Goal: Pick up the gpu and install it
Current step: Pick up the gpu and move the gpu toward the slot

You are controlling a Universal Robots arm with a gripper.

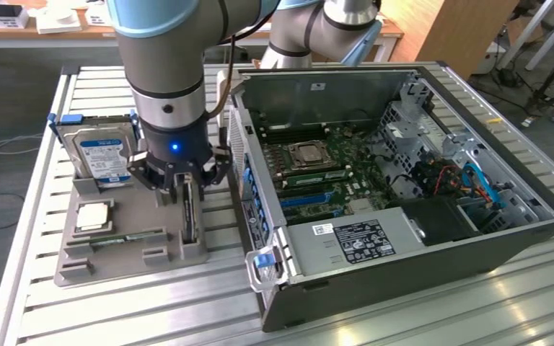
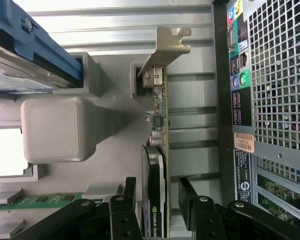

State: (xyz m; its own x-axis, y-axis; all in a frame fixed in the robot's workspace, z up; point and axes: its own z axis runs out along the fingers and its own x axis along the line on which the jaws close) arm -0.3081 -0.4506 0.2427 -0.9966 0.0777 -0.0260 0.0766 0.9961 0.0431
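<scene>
Early in the job: nothing lifted, nothing installed. Jaws spread wide, down on either side of the gpu (image 1: 188, 213), with a gap on each flank in the wrist view, so not gripping yet by the look of it. Gpu standing on edge in its slot of the grey holder tray (image 1: 128, 263), silver end bracket (image 2: 166, 46) upright at one end, just beside the open computer case (image 1: 508, 241). Sharing the tray: a blue-labelled hard drive (image 1: 104, 155), a processor (image 1: 94, 216) and a green RAM stick (image 1: 123, 238), all apart from the jaws.

Left to do, judging from this — closing on the card, raising it out of the tray, seating it on the motherboard (image 1: 325, 180) inside the case.

Underneath, a table (image 1: 94, 317) of ribbed bare metal, tray and case side by side on it. Beyond — grey floor, pale wooden desks (image 1: 27, 32) at the back, a cable trailing at the exterior view's left.
</scene>
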